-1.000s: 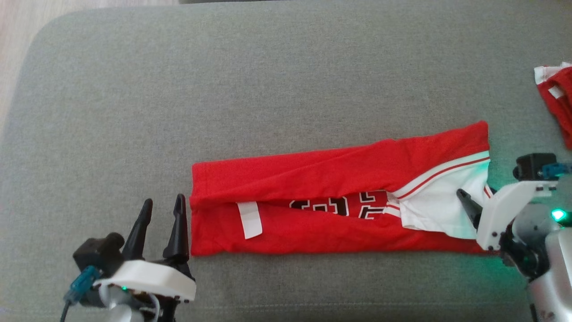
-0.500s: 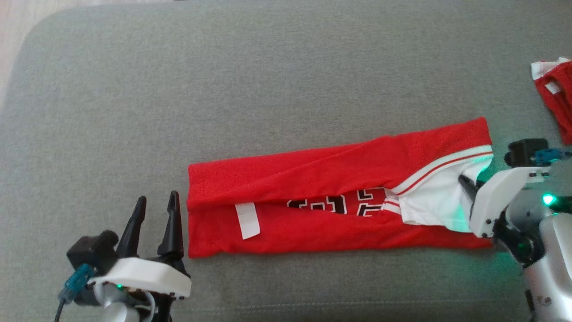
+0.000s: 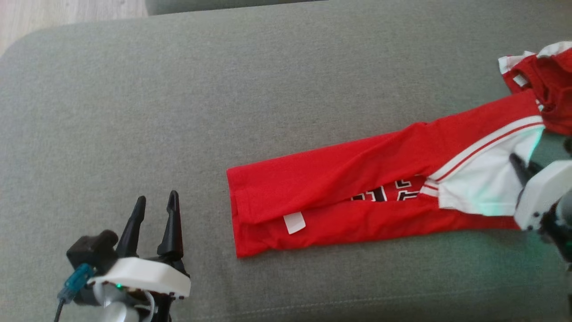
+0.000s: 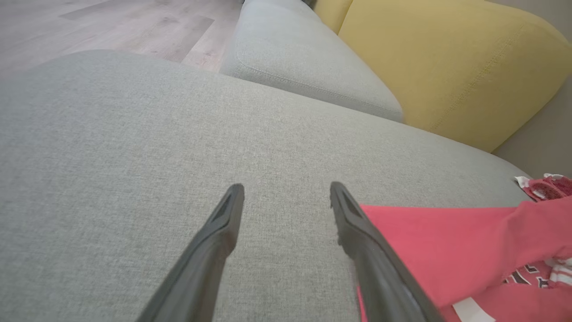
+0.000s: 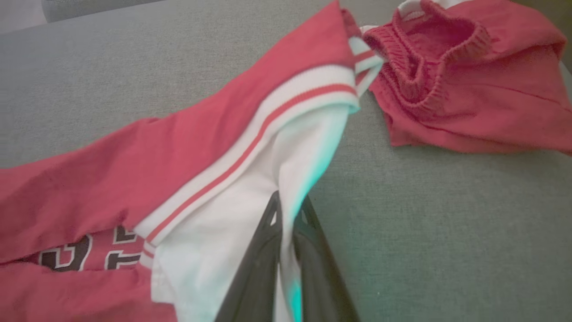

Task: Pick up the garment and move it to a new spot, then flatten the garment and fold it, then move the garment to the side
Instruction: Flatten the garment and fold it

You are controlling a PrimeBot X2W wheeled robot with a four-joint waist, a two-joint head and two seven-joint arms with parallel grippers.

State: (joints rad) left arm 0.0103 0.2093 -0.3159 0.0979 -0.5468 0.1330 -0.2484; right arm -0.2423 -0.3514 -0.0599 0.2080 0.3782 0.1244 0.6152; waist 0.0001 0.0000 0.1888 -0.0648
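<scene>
Right pincer point(image 5: 288, 203) clamps the white end of a folded red jersey point(image 3: 357, 192) on a grey sofa cushion point(image 3: 223, 89); left pincer point(image 3: 157, 197) gapes at 8 o'clock.

The black-and-white print point(image 3: 393, 191) on the garment point(image 3: 339, 188) is largely covered by the folded-over red flap and cannot be read. The white label point(image 3: 294, 222) is too small for any text to be made out. The right gripper point(image 5: 289, 202) is pinched on the white panel, whose fabric hides the inner faces of its fingertips, and the head view's right edge cuts off both its body and the second red garment point(image 3: 547, 85).
</scene>
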